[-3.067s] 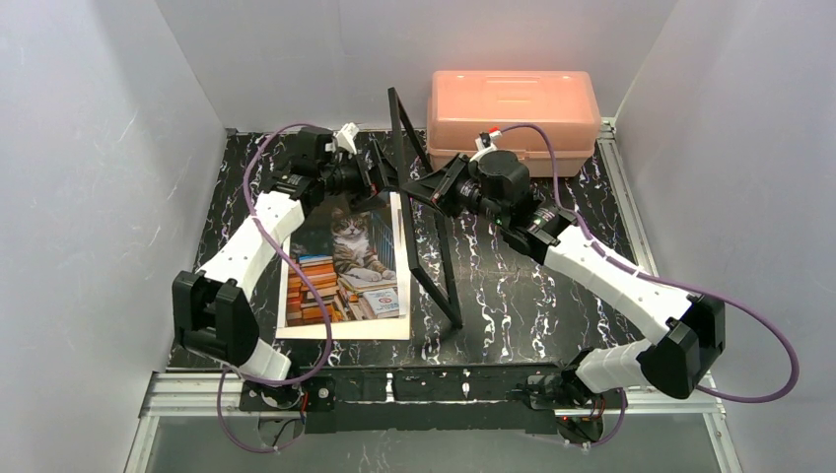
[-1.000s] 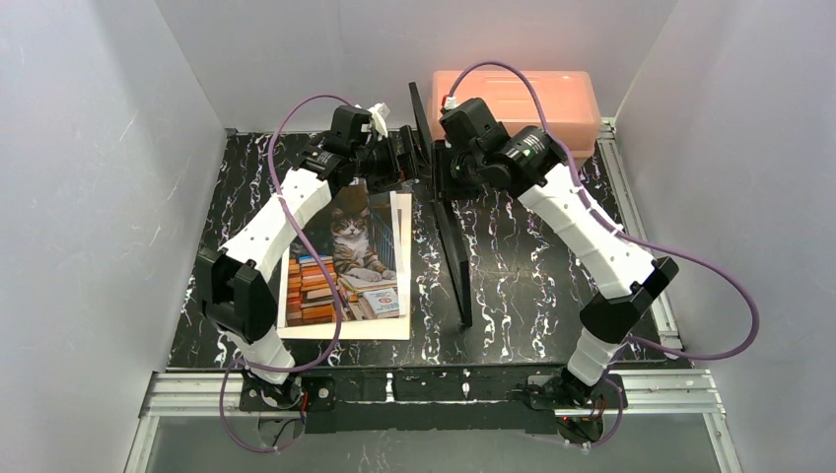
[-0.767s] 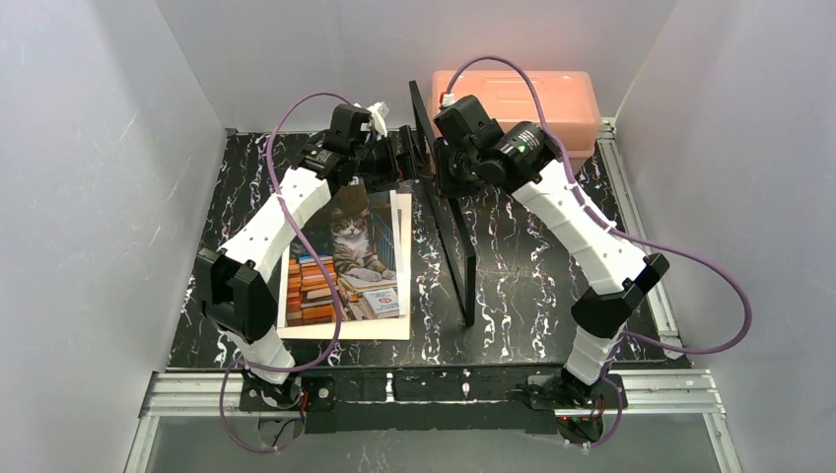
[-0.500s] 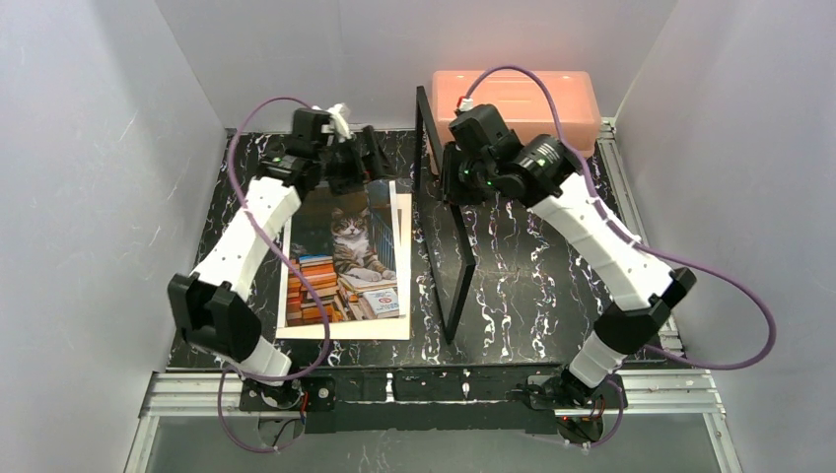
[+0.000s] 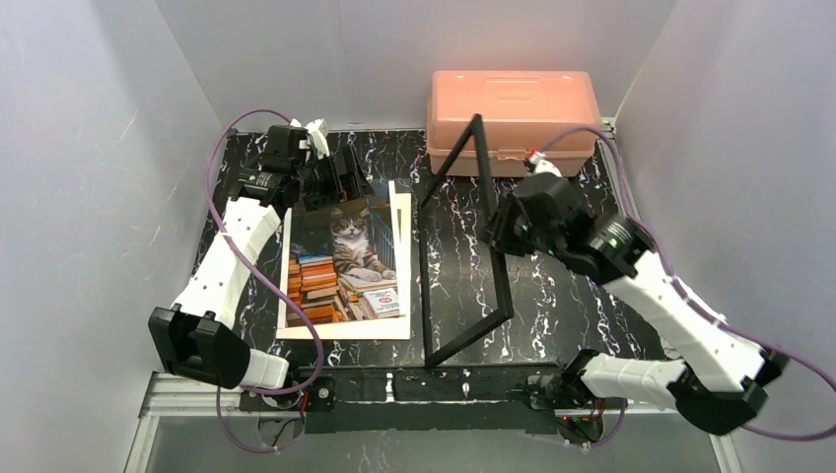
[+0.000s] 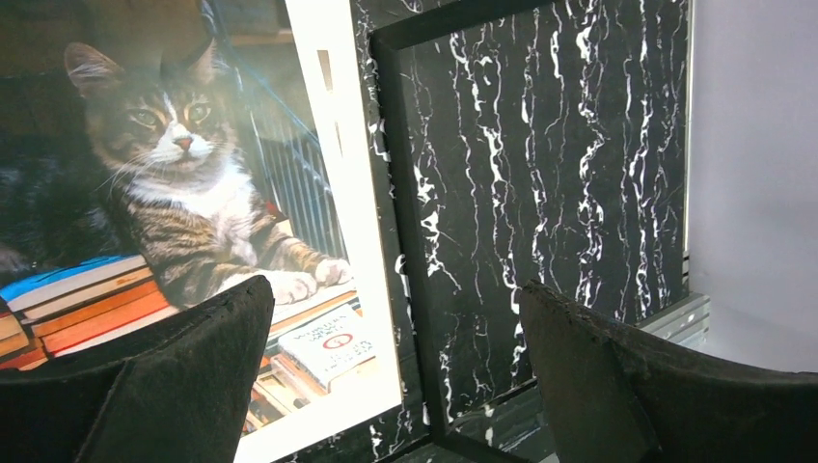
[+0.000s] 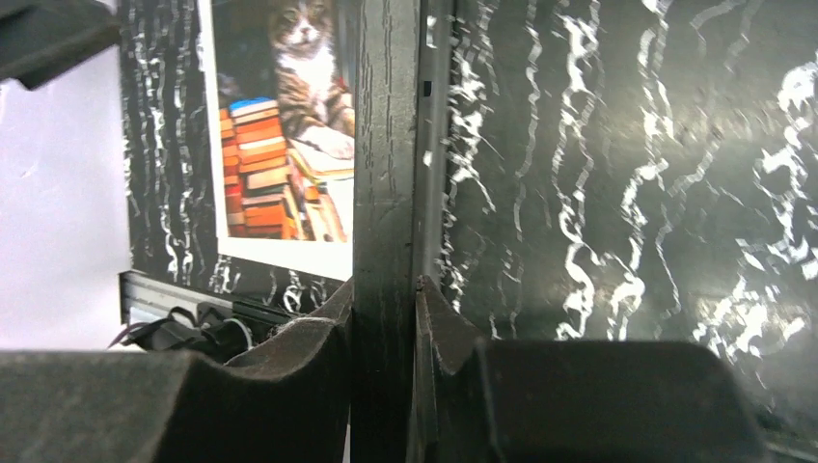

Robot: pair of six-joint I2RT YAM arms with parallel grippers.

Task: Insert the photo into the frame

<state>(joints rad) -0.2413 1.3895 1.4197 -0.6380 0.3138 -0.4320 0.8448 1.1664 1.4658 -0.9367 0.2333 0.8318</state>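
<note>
Not yet framed: the photo (image 5: 343, 261) lies face up, just left of the frame (image 5: 423, 286). The right tool (image 5: 505, 229) pinches 1 frame edge, tilting it up off the counter (image 5: 394, 148). The left tool (image 5: 340, 187) gapes wide and empty over the photo's far end.

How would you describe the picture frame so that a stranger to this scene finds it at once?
Find the black marbled table, with the pink box at its far edge. In front of that box, right of the flat cat photo, stands the frame, tilted, its raised edge pinched by the right gripper. It alone is a thin black outline that you see through.
</note>
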